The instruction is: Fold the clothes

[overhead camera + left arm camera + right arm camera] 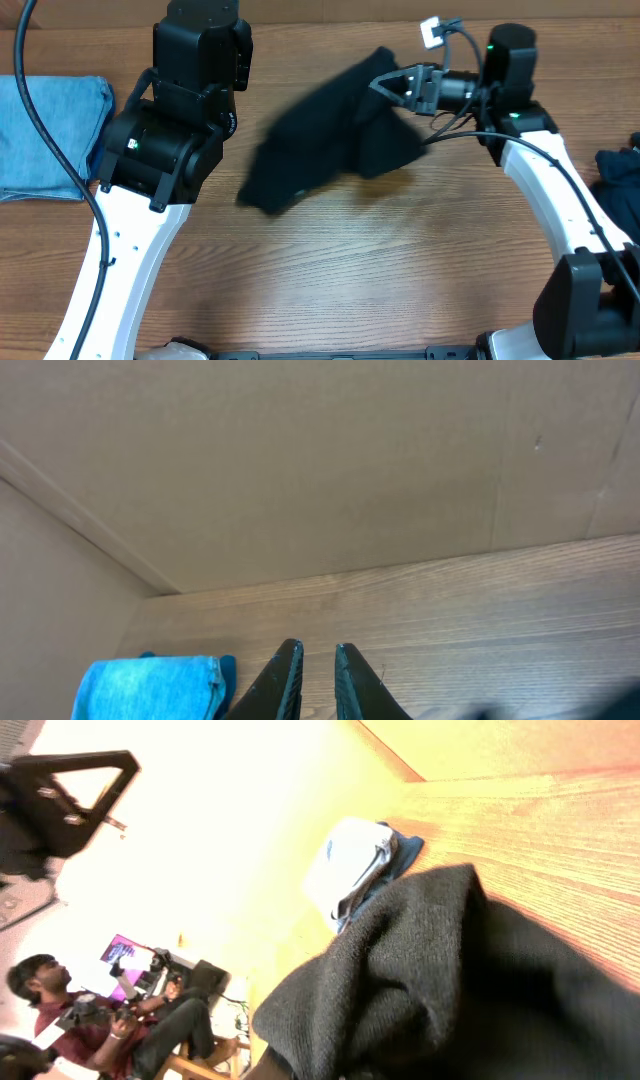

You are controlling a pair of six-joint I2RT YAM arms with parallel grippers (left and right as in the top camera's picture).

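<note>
A black garment (320,135) is being gripped at its right edge by the right gripper (393,86), jaws clamped on the cloth, over the far middle of the wooden worktop (400,270); its outline is being shown blurred from overhead. The left gripper (316,660) is being held with jaws narrow, nothing between them, near a folded blue garment (50,135) at the worktop's left edge
</note>
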